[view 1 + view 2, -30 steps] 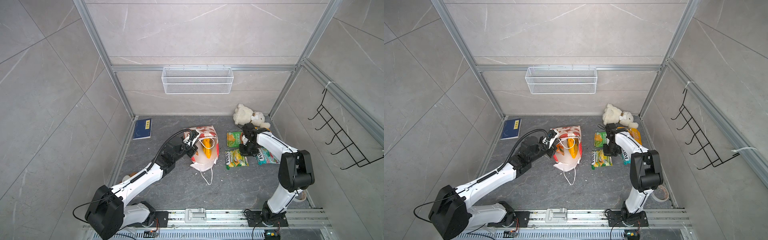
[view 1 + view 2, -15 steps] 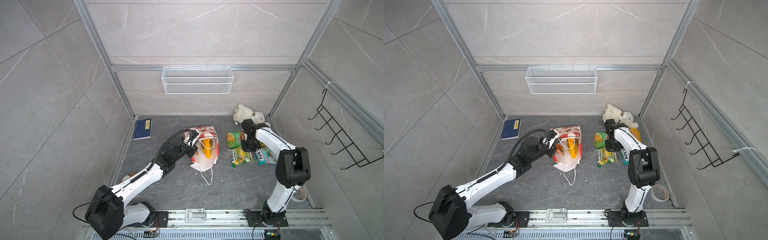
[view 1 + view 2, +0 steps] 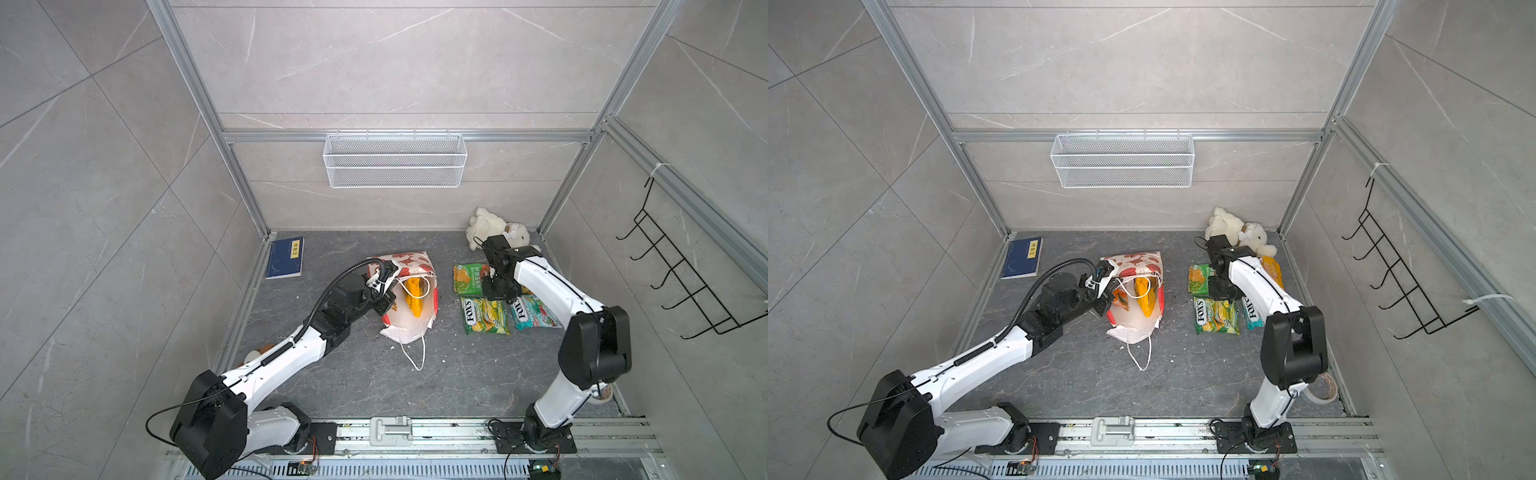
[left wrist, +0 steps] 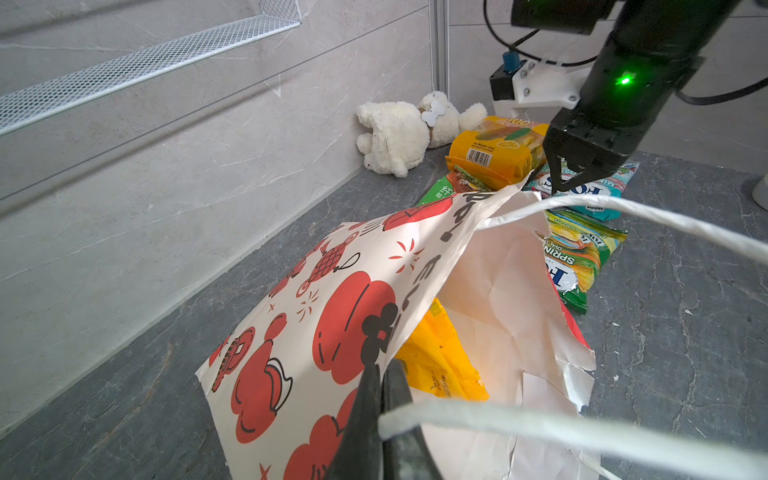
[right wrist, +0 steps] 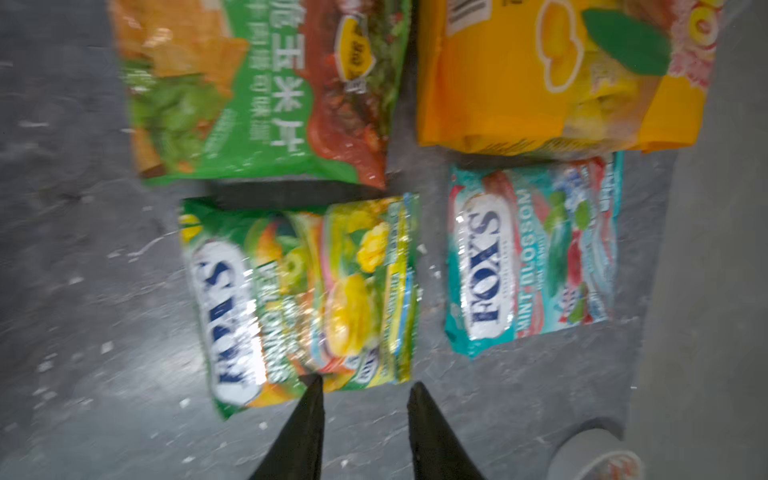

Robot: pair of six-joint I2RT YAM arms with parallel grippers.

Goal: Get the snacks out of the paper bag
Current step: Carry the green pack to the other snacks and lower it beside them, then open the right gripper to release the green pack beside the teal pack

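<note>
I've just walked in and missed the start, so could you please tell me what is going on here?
The left gripper is shut on the rim of the paper bag, holding its mouth open; a yellow-orange packet shows inside. Four packets lie on the tabletop beside the bag: a green chip packet, an orange packet, a green FOX'S packet and a teal FOX'S packet. The right gripper hovers over them with jaws apart, holding nothing.

Left arm's stretched out low from its base toward the middle, with the left gripper (image 4: 384, 370) pinched tight on the rim of the paper bag (image 4: 332, 291). Right arm's bent sharply at the elbow, wrist aimed down, right gripper (image 5: 365, 395) jaws apart, holding nothing.
</note>
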